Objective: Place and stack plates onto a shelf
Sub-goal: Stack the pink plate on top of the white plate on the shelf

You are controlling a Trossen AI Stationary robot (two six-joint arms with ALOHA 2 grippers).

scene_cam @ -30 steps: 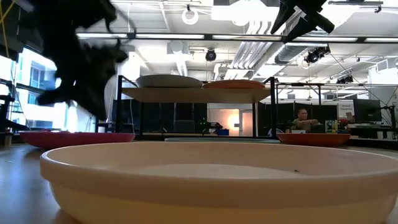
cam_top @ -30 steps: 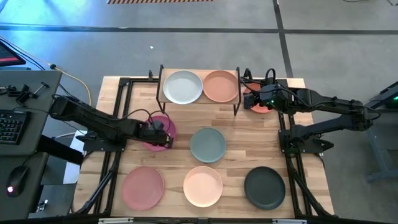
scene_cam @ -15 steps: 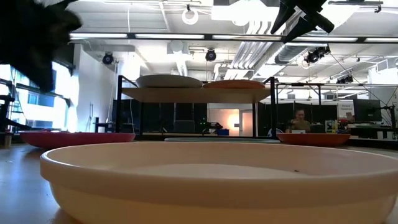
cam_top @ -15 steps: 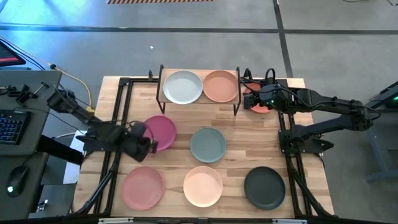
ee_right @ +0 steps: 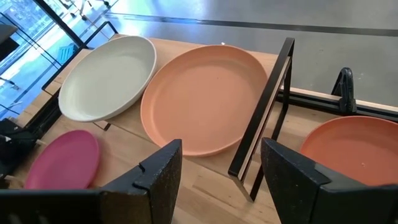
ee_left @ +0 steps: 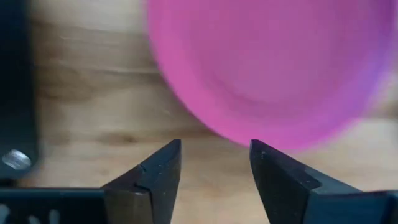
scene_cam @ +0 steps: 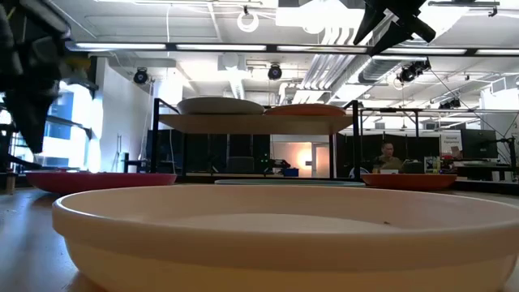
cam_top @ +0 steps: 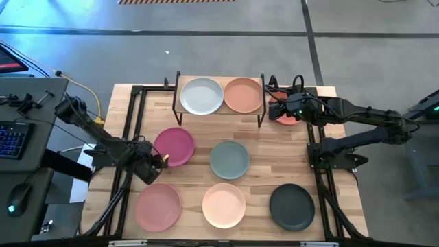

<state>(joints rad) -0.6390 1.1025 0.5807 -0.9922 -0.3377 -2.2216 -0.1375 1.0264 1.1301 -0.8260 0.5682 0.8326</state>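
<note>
The shelf stands at the table's far middle and carries a pale grey-white plate and a tan plate. An orange plate lies on the table to the right of the shelf, and my right gripper hovers open above it. The hot pink plate lies flat on the table. My left gripper is open just off the near-left rim of that plate. Grey-teal, dusty pink, cream-peach and black plates lie on the table.
Black frame rails run along the table's left and right sides. The shelf's black legs stand between the tan plate and the orange plate. A desk with a keyboard stands to the left of the table. A person shows far off in the room.
My left gripper has drawn back from over the hot pink plate toward the table's near-left and now stands off its rim. The hot pink plate stays flat on the table, now mostly uncovered.
</note>
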